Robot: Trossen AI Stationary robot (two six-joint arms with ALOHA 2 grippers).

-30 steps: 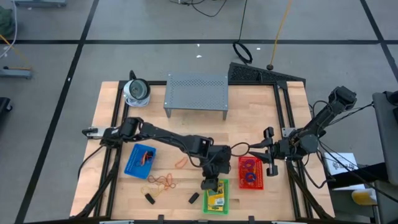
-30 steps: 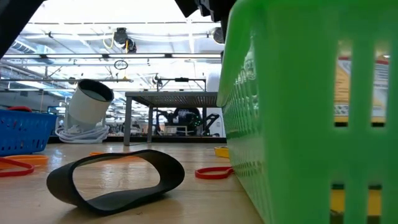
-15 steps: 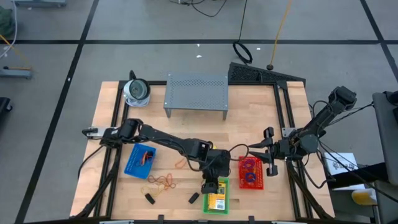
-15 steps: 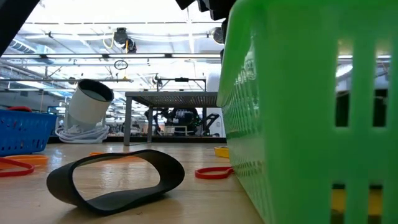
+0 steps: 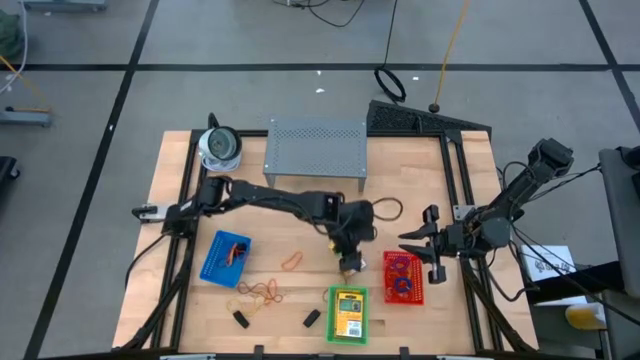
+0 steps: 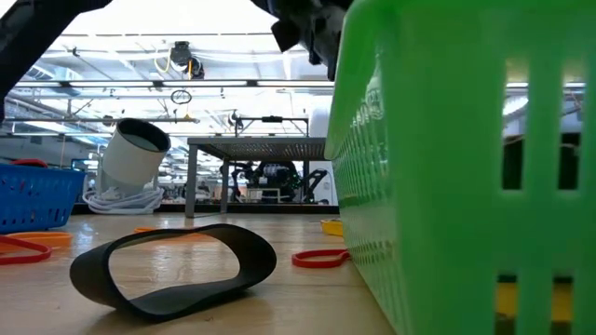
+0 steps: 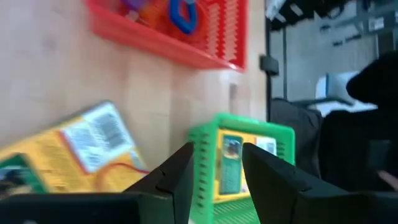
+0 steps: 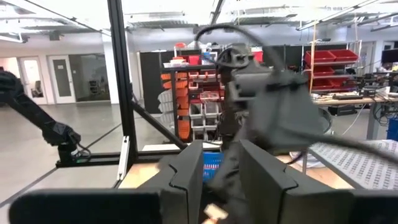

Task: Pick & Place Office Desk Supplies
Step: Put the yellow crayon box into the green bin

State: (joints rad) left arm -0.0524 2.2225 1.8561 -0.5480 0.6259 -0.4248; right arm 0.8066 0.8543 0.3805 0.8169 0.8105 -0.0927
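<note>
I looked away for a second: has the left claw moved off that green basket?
Yes. The left gripper has pulled back from above the green basket toward the grey shelf, leaving a crayon box inside.

Past the right gripper [image 8: 221, 180] with parted jaws, the other arm [image 8: 261, 109] looms close, with a perforated shelf [image 8: 360, 163] and red storage bins [image 8: 333, 59] behind.

You work over a grey floor [image 5: 250, 40] marked with dark lines, cables trailing across it. Behind your table stand shelving racks [image 8: 199, 93] holding red and orange bins, a dark post [image 8: 118, 74], and bright ceiling lights [image 6: 186, 19].
</note>
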